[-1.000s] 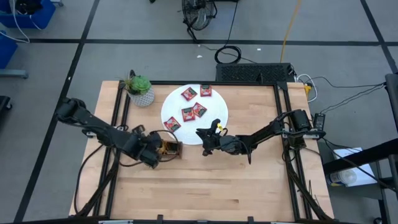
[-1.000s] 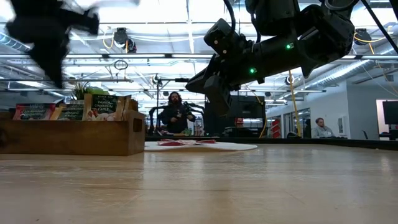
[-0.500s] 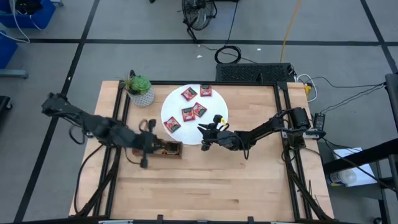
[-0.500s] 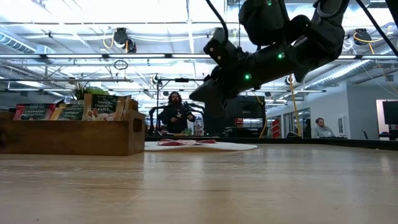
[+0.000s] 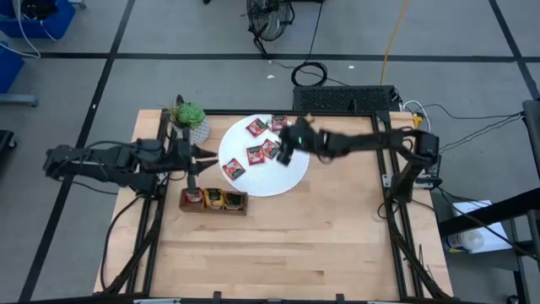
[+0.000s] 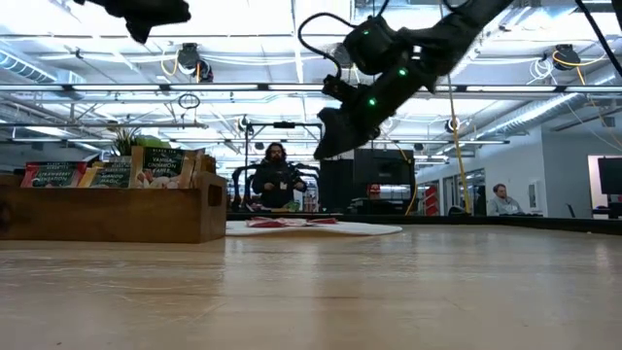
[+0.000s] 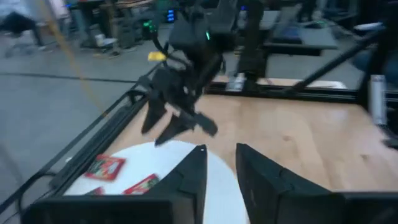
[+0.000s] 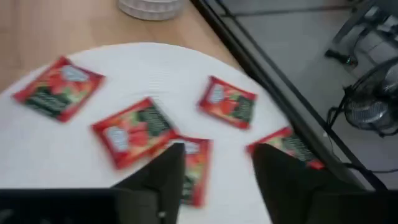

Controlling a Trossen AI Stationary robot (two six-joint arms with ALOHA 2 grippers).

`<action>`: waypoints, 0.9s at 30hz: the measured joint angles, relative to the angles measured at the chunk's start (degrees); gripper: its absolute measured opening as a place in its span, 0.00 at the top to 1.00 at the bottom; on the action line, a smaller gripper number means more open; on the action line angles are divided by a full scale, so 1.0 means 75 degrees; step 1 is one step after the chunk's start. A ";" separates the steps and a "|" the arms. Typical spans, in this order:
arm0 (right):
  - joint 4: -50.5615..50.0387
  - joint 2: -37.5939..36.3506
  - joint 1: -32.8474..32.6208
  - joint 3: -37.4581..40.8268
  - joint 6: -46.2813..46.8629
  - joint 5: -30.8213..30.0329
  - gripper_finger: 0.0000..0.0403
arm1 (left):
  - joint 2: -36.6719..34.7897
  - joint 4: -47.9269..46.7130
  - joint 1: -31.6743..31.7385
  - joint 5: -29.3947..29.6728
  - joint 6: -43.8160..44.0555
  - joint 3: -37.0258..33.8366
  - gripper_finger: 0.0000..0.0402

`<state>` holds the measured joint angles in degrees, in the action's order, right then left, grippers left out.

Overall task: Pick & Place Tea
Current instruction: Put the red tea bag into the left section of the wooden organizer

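Observation:
Several red tea sachets [image 5: 253, 154] lie flat on the white disc [image 5: 291, 179]; the right wrist view shows them close [image 8: 134, 130]. More sachets stand in the brown wooden tray [image 5: 213, 201] near the disc's left side. My right gripper [image 5: 285, 150] hovers open above the sachets at the disc's far right, holding nothing [image 8: 217, 168]. My left gripper [image 5: 211, 154] hangs level over the table just left of the disc, pointing right, open by a narrow gap [image 7: 221, 171], with nothing between the fingers.
A small green potted plant [image 5: 190, 121] stands at the far left corner, close to my left arm. The tray [image 6: 107, 209] rises at the left in the low view. Bare wood spreads over the table's near half and right side. A person shows in the room beyond.
My left gripper has risen from the tray and drawn back toward the table's far left, tipping from pointing down to nearly level. My right gripper has swung up from the disc's near edge toward the far edge and now hangs over the sachets.

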<state>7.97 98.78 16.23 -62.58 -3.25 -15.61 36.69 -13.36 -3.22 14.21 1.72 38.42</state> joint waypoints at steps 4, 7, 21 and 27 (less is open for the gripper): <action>-0.1680 0.0427 0.0921 -0.1278 -0.0405 0.0809 0.44 | 0.0005 -0.0006 0.0142 0.0167 0.0389 -0.0015 0.72; -0.3047 0.0983 0.1338 -0.2097 -0.0936 0.1130 0.37 | 0.0048 0.0000 0.0143 0.0170 0.0723 -0.0015 0.69; -0.4983 0.3416 0.1894 -0.4589 -0.2351 0.1705 0.40 | 0.0064 0.0000 0.0120 0.0176 0.1043 -0.0018 0.66; -0.5282 0.3811 0.2121 -0.5044 -0.2496 0.1696 0.40 | 0.0064 0.0002 0.0120 0.0177 0.1040 -0.0018 0.64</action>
<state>-31.64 127.36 32.14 -100.41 -21.97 -2.89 37.17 -13.35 -2.32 15.53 9.52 38.28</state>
